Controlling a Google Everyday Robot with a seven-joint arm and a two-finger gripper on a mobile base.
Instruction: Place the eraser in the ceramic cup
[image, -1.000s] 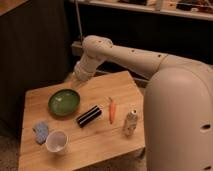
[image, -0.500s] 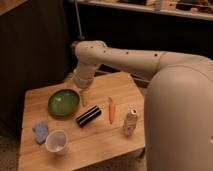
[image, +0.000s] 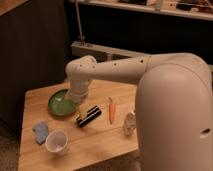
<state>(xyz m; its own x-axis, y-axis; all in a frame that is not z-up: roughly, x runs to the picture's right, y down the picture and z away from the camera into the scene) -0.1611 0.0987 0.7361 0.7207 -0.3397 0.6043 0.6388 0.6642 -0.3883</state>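
The eraser (image: 88, 115), a black oblong block with pale stripes, lies on the wooden table (image: 105, 145) near its middle. The ceramic cup (image: 56, 142), small, round and white, stands near the table's front left. My gripper (image: 79, 111) hangs from the white arm at the left end of the eraser, between it and the green plate (image: 59, 104). The arm hides little of the gripper.
A carrot (image: 112, 110) lies right of the eraser. A slim pale bottle (image: 129, 123) stands at the right edge. A blue sponge-like lump (image: 40, 132) lies left of the cup. The robot's white body (image: 175, 120) fills the right side. A dark wall stands behind.
The arm has swung down and toward the table's middle, bringing the gripper from above the plate's far side to the eraser's left end. The objects have not moved.
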